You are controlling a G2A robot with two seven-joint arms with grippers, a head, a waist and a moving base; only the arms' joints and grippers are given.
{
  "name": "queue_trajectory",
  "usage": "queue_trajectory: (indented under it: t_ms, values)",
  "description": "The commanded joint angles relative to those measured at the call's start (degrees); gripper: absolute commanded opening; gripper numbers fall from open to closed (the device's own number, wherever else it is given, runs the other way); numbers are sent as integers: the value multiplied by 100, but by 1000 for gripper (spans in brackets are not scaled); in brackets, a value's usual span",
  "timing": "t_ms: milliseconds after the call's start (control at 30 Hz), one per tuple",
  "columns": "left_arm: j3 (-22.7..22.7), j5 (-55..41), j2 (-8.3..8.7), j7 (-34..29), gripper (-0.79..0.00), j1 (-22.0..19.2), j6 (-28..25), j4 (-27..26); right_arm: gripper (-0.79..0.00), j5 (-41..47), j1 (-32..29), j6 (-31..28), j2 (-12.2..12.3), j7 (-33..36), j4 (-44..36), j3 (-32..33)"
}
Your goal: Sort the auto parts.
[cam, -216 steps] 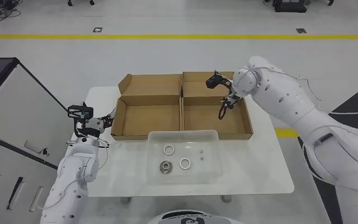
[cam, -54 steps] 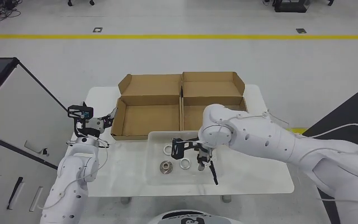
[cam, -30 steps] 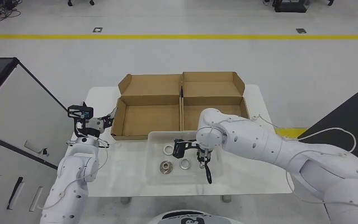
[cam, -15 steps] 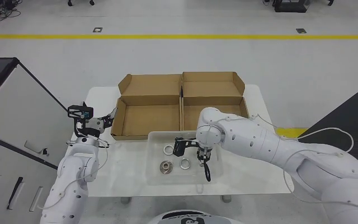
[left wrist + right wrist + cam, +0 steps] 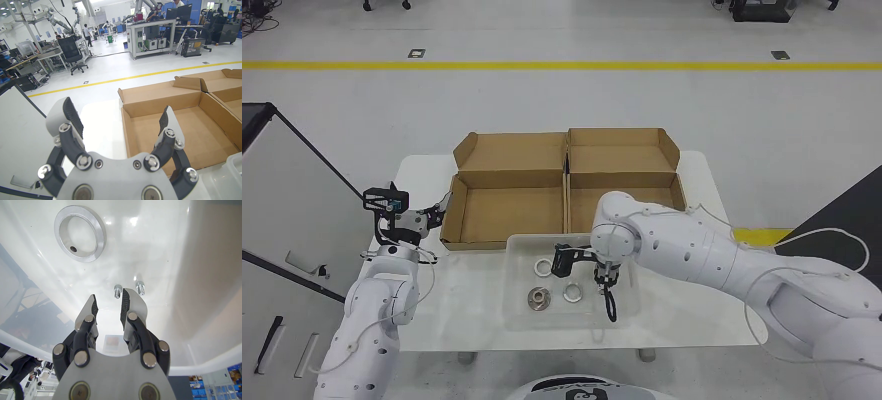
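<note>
Down on the floor of the clear bin (image 5: 525,318), a bolt (image 5: 117,291) and a second bolt (image 5: 140,288): small, silvery, lying flat, side by side and just apart, threads toward the right gripper (image 5: 108,298). Right gripper low inside the bin, toward its right side, pointing down at the floor. Jaws narrow, nothing gripped. One pad (image 5: 124,302) with its tip between the two bolts, right beside the first; contact impossible to tell. Beyond the bolts, on the same floor, a metal ring (image 5: 80,234), flat, with a small dark hole in its inner wall. Farther left in the bin, seen from the top, a white ring (image 5: 543,267) and below it a flanged hub (image 5: 537,297), near each other but not touching. Bin at the front middle of the table (image 5: 712,300). Right behind its far rim, two open cardboard boxes side by side with flaps folded back: left box (image 5: 507,215) and right box (image 5: 627,210), walls touching down the middle. Left gripper (image 5: 118,110) well apart from the bin, at the table's left edge, just outside the left box's near corner. Jaws spread wide, nothing held. Faces past the left box toward the back of the room.
</note>
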Motion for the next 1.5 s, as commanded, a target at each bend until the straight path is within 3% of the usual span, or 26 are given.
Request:
queue_trajectory:
  t_ms: [0, 567, 633, 700, 1200, 1467]
  values:
    - [0, 0, 0, 0, 0, 0, 0, 0, -480, 1, -15, -3, -10, -6, 26, 9]
    - [0, 0, 0, 0, 0, 0, 0, 0, -554, -86, -74, 32, -54, 31, 176, 49]
    - [0, 0, 0, 0, 0, 0, 0, 0, -628, -88, -76, 43, -62, 31, 196, 45]
    - [0, 0, 0, 0, 0, 0, 0, 0, -785, -100, -74, 60, -70, 31, 203, 43]
    - [0, 0, 0, 0, 0, 0, 0, 0, -785, 14, 1, 126, -53, 31, 60, 170]
    - [0, 0, 0, 0, 0, 0, 0, 0, -785, 638, 203, 139, 269, 31, -474, 578]
